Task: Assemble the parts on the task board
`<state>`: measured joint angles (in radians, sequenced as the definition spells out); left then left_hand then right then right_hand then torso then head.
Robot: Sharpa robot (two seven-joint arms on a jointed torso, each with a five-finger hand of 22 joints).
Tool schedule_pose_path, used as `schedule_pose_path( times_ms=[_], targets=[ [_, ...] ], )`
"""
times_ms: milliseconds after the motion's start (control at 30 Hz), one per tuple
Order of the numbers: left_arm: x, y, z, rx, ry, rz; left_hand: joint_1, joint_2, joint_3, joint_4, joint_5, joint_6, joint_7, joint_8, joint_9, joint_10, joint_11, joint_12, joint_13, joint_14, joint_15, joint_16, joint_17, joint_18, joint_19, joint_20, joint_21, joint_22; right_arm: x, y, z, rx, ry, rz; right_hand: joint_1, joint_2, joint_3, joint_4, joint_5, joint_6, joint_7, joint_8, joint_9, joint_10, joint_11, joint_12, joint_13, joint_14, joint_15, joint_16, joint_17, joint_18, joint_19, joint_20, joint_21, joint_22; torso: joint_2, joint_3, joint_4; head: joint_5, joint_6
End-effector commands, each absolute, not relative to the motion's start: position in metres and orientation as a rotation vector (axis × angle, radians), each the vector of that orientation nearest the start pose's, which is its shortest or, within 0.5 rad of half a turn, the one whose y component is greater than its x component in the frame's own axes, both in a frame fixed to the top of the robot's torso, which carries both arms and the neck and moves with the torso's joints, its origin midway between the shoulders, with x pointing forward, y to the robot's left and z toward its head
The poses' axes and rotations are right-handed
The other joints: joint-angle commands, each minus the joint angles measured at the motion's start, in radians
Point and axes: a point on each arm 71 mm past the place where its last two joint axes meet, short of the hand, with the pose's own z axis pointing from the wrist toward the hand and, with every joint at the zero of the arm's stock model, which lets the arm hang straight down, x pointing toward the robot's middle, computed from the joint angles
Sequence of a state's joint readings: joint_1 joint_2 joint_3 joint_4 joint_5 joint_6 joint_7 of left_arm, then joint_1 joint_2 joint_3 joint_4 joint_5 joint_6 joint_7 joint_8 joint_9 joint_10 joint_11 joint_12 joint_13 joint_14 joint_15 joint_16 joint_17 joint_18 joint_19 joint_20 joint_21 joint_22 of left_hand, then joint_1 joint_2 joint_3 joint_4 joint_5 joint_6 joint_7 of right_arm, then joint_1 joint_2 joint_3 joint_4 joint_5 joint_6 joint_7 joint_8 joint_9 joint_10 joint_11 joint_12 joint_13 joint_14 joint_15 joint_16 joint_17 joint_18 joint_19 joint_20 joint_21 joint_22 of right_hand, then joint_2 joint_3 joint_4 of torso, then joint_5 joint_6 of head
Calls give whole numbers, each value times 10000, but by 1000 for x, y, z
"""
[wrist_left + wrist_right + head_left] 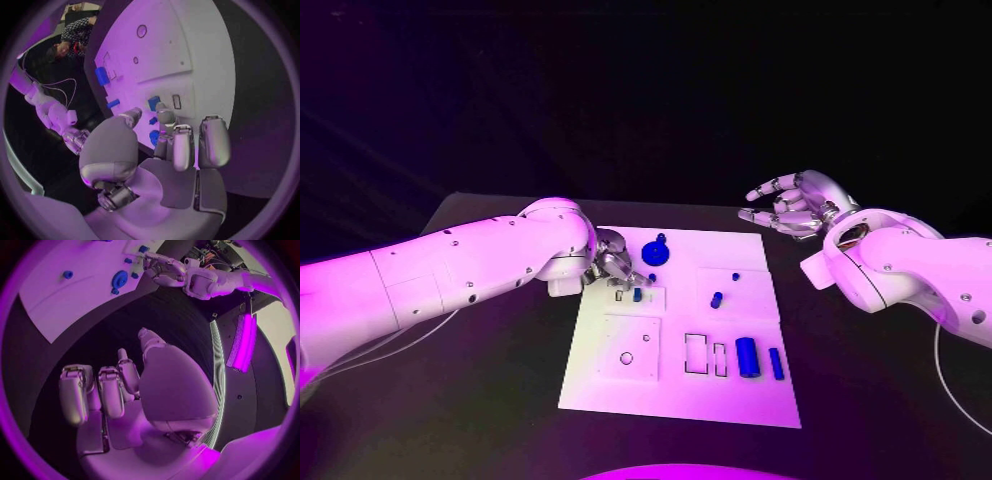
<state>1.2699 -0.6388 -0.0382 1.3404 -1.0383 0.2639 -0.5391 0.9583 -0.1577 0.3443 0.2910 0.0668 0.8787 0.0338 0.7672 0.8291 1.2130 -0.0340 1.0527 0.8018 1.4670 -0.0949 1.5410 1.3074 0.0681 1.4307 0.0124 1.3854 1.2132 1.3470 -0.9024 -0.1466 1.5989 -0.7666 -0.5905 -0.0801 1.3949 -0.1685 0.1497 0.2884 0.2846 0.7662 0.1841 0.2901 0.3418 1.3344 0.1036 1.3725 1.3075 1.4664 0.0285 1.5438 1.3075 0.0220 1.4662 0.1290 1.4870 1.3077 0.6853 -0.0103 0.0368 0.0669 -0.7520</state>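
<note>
Here the left hand (610, 262) (fingers apart, empty) hovers just beside a small blue part (638, 294) on the task board (733, 400); the right hand (795, 205) hangs open, well apart.

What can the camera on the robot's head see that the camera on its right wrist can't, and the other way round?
Head view alone: the whole white task board with its rectangular cut-outs, two blue cylinders lying near its front edge, and the back of the right robot hand, raised beyond the board's far right corner.

Right wrist view alone: that robot hand's palm side, fingers apart, holding nothing, above bare black table.

Both: the round blue part at the board's far end, and the left robot hand at the board's left edge.
</note>
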Motion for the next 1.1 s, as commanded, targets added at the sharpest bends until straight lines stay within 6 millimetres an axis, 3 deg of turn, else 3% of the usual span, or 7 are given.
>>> schedule_pose_path(
  times_ms=[33, 300, 533, 667, 900, 1100],
  targets=[
    [514, 162, -200, -2072, 23745, -5183, 138, 2, -116, 6, 19, -181, 82, -165, -78, -123, 69, -73, -123, 872, 84, -17, 2112, 45, -47, 74, -66, -58, 489, -229, -145, 5401, 15414, 8634, -112, -3, 17, -1, -35, 33, -28, 60, -8, 28, -69, 9, 113, 839, -80, -9, 1751, 7, 579, -57, -23, 2047, -26, 19, -1, 4, 9],
    [519, 171, -180, -2223, 23418, -5281, 289, 27, -337, 7, 13, -361, 201, -405, -226, -275, 176, -138, -268, 832, 177, -96, 1989, 85, -134, 171, -194, -253, 489, -229, -145, 5454, 15441, 8694, -112, -3, 17, -1, -35, 33, -28, 60, -8, 28, -69, 9, 113, 839, -80, -9, 1751, 7, 579, -57, -23, 2047, -3, 22, -11, 28, 77],
    [535, 185, -172, -2191, 23181, -4635, 1394, 299, -429, -9, 113, -874, 588, -1461, -1031, -523, 499, -165, -525, 810, 452, -137, 1929, 125, -215, 423, -333, -432, 490, -230, -146, 5481, 15454, 8660, -106, 13, 27, -6, -49, 34, -30, 68, -12, 38, -70, 18, 121, 839, -81, -10, 1750, 6, 583, -58, -18, 2051, 3, 6, -2, 15, 109],
    [546, 192, -171, -2367, 23068, -4295, 1419, 314, -433, -9, 117, -878, 600, -1495, -1067, -482, 509, -108, -455, 823, 461, -113, 1968, 119, -201, 434, -316, -400, 490, -230, -146, 5486, 15460, 8647, -101, 21, 34, -10, -50, 35, -31, 72, -13, 37, -71, 16, 118, 840, -82, -9, 1754, 6, 583, -58, -18, 2052, 11, -7, 7, -17, 133],
    [561, 199, -170, -2399, 22829, -3586, 1396, 329, -468, 12, 106, -871, 613, -1537, -1119, -411, 522, -15, -349, 842, 474, -79, 2021, 108, -172, 449, -280, -337, 491, -229, -146, 5464, 15476, 8669, -101, 21, 34, -10, -50, 35, -31, 72, -13, 37, -71, 16, 118, 840, -82, -9, 1754, 6, 583, -58, -18, 2052, 18, 12, 1, 49, 143],
    [568, 199, -171, -2312, 22735, -3193, 1302, 362, -542, 24, 87, -830, 620, -1574, -1185, -393, 532, 17, -343, 849, 486, -67, 2036, 110, -166, 465, -275, -331, 491, -229, -146, 5457, 15467, 8678, -91, 36, 47, -14, -44, 33, -32, 77, -17, 36, -72, 16, 116, 840, -83, -8, 1757, 9, 577, -59, -31, 2043, 9, 6, -1, 54, 135]
  ],
)
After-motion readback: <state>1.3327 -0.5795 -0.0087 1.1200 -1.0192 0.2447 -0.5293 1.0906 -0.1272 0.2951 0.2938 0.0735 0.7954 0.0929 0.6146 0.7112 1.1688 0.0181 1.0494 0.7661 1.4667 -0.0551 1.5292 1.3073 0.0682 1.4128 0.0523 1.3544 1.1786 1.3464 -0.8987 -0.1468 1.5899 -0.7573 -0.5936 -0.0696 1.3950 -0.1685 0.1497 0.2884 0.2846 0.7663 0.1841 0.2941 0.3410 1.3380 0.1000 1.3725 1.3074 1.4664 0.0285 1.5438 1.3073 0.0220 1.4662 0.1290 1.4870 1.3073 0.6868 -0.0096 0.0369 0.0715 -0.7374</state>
